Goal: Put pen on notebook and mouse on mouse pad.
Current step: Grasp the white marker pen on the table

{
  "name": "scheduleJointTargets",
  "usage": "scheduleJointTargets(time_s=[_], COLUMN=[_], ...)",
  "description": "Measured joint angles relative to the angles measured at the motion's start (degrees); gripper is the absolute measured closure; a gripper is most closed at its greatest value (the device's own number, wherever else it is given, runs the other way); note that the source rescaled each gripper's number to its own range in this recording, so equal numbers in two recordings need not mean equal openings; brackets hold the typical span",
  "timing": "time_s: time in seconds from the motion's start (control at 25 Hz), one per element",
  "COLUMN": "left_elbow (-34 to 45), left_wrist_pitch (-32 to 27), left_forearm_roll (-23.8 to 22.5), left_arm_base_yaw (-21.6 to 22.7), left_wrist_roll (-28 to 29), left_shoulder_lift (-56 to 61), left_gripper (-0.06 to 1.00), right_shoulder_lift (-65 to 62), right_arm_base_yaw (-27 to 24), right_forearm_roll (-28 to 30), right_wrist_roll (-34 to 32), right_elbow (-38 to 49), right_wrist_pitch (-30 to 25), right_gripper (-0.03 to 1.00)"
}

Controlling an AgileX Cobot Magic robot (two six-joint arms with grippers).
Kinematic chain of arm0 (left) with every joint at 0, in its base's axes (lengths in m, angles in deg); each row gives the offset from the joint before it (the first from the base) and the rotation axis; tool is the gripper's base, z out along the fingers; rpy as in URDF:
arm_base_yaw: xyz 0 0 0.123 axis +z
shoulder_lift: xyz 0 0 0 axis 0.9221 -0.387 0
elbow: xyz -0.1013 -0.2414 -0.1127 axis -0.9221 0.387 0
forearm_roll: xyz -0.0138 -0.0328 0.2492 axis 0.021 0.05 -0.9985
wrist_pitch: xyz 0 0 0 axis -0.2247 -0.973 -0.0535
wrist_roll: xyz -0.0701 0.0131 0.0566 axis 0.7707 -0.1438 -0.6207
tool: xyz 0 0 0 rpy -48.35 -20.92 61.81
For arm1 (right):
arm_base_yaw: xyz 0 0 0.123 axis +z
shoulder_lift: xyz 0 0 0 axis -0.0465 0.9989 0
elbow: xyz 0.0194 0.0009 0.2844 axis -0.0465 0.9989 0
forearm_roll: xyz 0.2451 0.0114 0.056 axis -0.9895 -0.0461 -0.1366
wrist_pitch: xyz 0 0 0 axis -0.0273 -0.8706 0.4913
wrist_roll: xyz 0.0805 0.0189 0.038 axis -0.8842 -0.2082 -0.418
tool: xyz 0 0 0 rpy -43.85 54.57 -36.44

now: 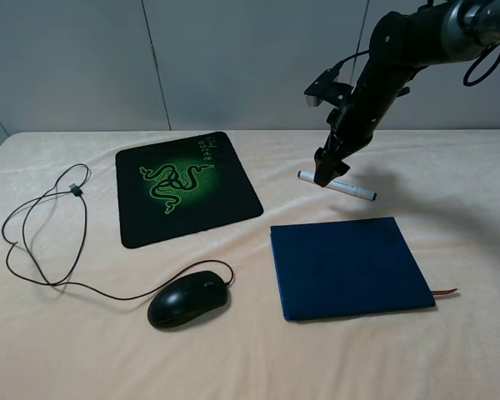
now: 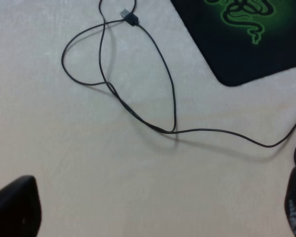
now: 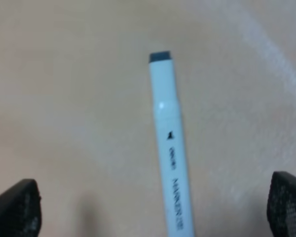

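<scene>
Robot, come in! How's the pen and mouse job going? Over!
Both open: right gripper poised over pen, left gripper facing cable. Pen not on notebook. Mouse off mouse pad. Nothing in the way.

R gripper (image 1: 325,177) hangs mid-right of frame, right over left end of white pen (image 1: 352,190). Navy notebook (image 1: 348,267) lies below pen, apart from it. Black mouse (image 1: 188,300) is lower centre, just off mouse pad (image 1: 187,190) at centre-left. Cable (image 1: 75,191) loops toward left edge.
</scene>
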Motion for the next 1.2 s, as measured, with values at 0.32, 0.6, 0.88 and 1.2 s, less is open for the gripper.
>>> scheduleJointTargets(time_s=[0.32, 0.6, 0.88, 1.2], left_elbow=[0.0, 0.0, 0.0, 0.0], left_wrist_pitch=[0.0, 0.0, 0.0, 0.0], left_forearm_roll=[0.0, 0.0, 0.0, 0.0], left_arm_base_yaw=[0.0, 0.0, 0.0, 0.0], left_wrist_roll=[0.0, 0.0, 0.0, 0.0], left_shoulder_lift=[0.0, 0.0, 0.0, 0.0], left_gripper=[-0.06, -0.06, -0.06, -0.06], right_shoulder_lift=[0.0, 1.7, 4.3, 6.3], right_arm_base_yaw=[-1.7, -2.8, -2.8, -2.8], right_forearm_roll=[-0.4, -1.2, -3.2, -3.4], right_wrist_roll=[3.8, 4.0, 4.0, 4.0], right_elbow=[0.0, 0.0, 0.0, 0.0], right_wrist_pitch=[1.5, 2.0, 2.2, 5.0], right_gripper=[-0.03, -0.03, -0.03, -0.03])
